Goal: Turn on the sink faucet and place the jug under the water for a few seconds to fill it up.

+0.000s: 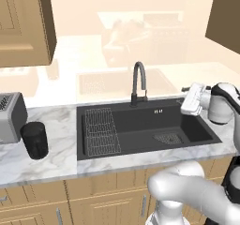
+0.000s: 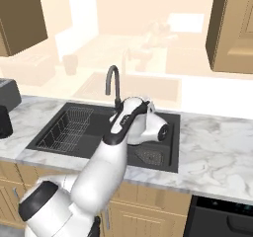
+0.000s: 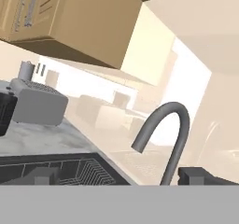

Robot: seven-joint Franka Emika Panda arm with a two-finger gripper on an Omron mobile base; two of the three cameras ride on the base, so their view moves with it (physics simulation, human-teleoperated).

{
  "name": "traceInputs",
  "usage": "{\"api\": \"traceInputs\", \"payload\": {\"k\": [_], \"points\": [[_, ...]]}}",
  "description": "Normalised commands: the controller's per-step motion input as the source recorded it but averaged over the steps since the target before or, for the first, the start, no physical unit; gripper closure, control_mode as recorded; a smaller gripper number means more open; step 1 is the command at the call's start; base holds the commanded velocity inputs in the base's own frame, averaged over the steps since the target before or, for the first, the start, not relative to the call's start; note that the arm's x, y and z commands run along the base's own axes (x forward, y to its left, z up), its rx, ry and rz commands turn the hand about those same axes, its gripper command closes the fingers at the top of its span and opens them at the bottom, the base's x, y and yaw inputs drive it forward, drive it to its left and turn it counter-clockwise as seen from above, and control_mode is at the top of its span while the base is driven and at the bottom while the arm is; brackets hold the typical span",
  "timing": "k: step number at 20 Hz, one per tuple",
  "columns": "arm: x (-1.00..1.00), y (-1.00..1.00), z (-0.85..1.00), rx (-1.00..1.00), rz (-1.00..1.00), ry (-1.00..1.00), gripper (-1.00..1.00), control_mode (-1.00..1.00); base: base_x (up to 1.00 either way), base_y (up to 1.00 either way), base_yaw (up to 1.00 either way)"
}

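Gleaming marble counter [image 1: 47,159] around sink [image 1: 140,130]

Matt dark grey metal sink faucet [image 1: 138,81], matt black sink [image 1: 187,130] with thin wire rack [image 1: 101,130], matt black jug [image 1: 35,139], brushed silver metal toaster [image 1: 10,116], polished white-grey marble counter [image 1: 56,158], smooth light wood cabinets [image 1: 23,22], glossy white plastic arm [image 2: 106,167].

One sink faucet [image 1: 138,82], one sink [image 1: 145,128], one wire rack [image 1: 101,131], one drain grate [image 1: 168,138], one jug [image 1: 35,139], one toaster [image 1: 10,116], on one counter [image 1: 51,158].
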Motion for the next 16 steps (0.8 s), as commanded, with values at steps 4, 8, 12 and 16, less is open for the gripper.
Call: {"api": "traceInputs", "payload": {"k": [4, 8, 12, 16], "points": [[0.57, 0.16, -0.49, -0.07, 0.04, 0.00, -1.00, -1.00, 0.00, 0.00, 0.00], [0.66, 0.19, -0.35, -0.04, 0.00, 0.00, -1.00, -1.00, 0.00, 0.00, 0.00], [0.58, 0.10, -0.13, 0.00, 0.00, 0.00, -1.00, -1.00, 0.00, 0.00, 0.00], [0.51, 0.00, -0.06, 0.00, 0.00, 0.00, -1.00, -1.00, 0.00, 0.00, 0.00]]}}
